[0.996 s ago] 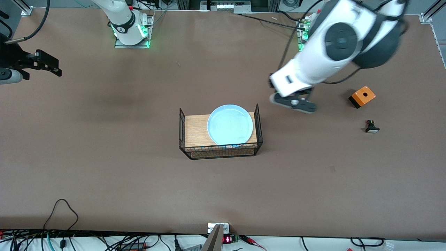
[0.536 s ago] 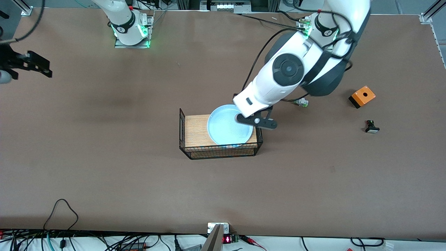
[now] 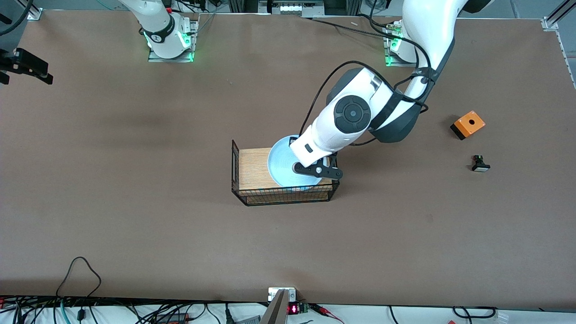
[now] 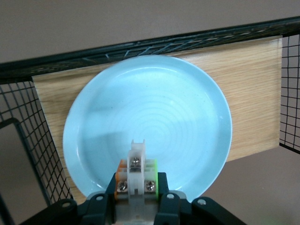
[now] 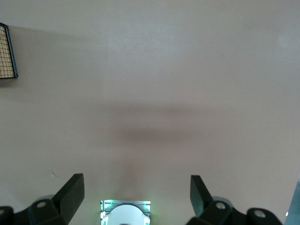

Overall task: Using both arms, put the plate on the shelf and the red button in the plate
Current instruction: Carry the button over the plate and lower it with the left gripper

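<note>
The pale-blue plate point(image 3: 280, 165) lies on the wooden top of the wire rack point(image 3: 252, 168), at the rack's end toward the left arm. My left gripper point(image 3: 317, 170) hangs over the plate's rim. In the left wrist view it point(image 4: 137, 182) is shut on a small whitish part with orange and green sides and screws, the red button point(image 4: 136, 168); its red cap is hidden. The plate point(image 4: 154, 108) fills that view, on the rack point(image 4: 255, 70). My right gripper point(image 3: 24, 67) waits, open and empty point(image 5: 136, 183), at the right arm's end of the table.
An orange box point(image 3: 468, 124) and a black button with a white face point(image 3: 480, 164) lie toward the left arm's end of the table. The rack's wire walls point(image 4: 28, 140) stand up at both short ends. The right arm's base point(image 5: 125, 213) shows between the right fingers.
My left arm swung from near the orange box to over the plate, carrying the small part. My right gripper drifted farther toward the table's edge.
</note>
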Robot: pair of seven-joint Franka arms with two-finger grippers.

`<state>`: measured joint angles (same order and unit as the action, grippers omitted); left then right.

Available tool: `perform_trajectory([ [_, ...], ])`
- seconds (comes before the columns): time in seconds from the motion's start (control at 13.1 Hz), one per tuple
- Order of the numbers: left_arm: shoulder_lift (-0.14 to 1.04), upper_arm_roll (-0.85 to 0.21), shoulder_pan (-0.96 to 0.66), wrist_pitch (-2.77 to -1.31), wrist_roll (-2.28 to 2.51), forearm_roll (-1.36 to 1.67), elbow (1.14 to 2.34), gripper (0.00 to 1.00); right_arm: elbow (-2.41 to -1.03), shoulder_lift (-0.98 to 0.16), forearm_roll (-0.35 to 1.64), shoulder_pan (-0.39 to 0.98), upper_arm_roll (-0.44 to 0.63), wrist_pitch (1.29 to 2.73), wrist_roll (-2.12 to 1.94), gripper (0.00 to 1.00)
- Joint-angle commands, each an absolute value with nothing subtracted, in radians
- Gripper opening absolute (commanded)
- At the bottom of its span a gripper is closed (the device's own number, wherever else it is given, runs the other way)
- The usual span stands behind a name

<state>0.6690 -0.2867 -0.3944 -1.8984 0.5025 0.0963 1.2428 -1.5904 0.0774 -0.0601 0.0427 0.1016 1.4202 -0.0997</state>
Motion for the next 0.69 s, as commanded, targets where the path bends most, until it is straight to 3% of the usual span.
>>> perform_trajectory([
  [0.0,0.718,-0.278,-0.416,-1.925,0.522,0.072,1.200,0.00,-1.698,0.137,-0.058,0.040,0.089,1.506,-0.040,1.00],
  [0.46,0.745,-0.275,-0.433,-1.954,0.520,0.072,1.200,0.00,-1.687,0.120,-0.061,0.048,0.089,1.575,0.023,1.00],
  [0.54,0.746,-0.272,-0.443,-1.968,0.519,0.069,1.203,0.24,-1.687,0.120,-0.064,0.048,0.089,1.574,0.021,1.00],
  [0.61,0.744,-0.268,-0.449,-1.986,0.512,0.031,1.206,0.72,-1.687,0.120,-0.058,0.045,0.092,1.577,0.023,1.00],
])
